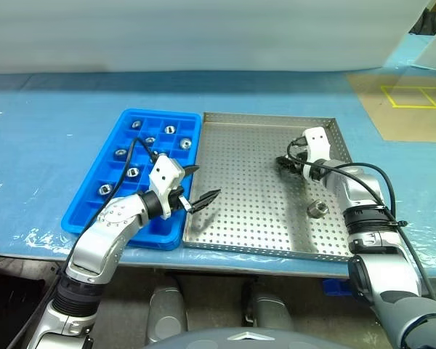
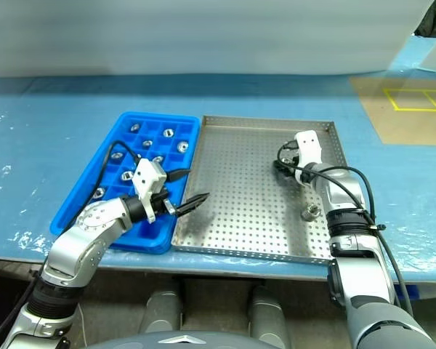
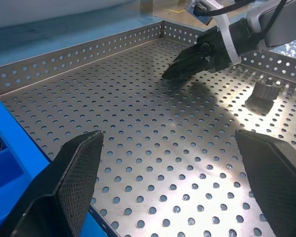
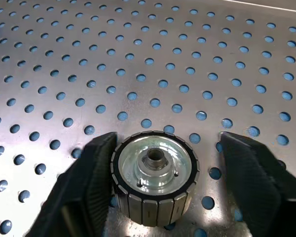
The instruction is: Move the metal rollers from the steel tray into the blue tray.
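Right now I see one metal roller [image 4: 155,177] between my right gripper's [image 4: 163,173] fingers on the steel tray [image 1: 240,182], centre-right of the head view: one finger touches it, the other stands apart, so nothing is gripped. Another roller [image 1: 318,209] lies lower right. Eight rollers [image 1: 133,172] sit in the blue tray [image 1: 94,171] at left. My left gripper [image 1: 200,185] hovers wide open, empty, over the trays' shared edge.

shiny perforated steel tray [image 1: 254,189], glossy plastic blue tray [image 1: 94,211].
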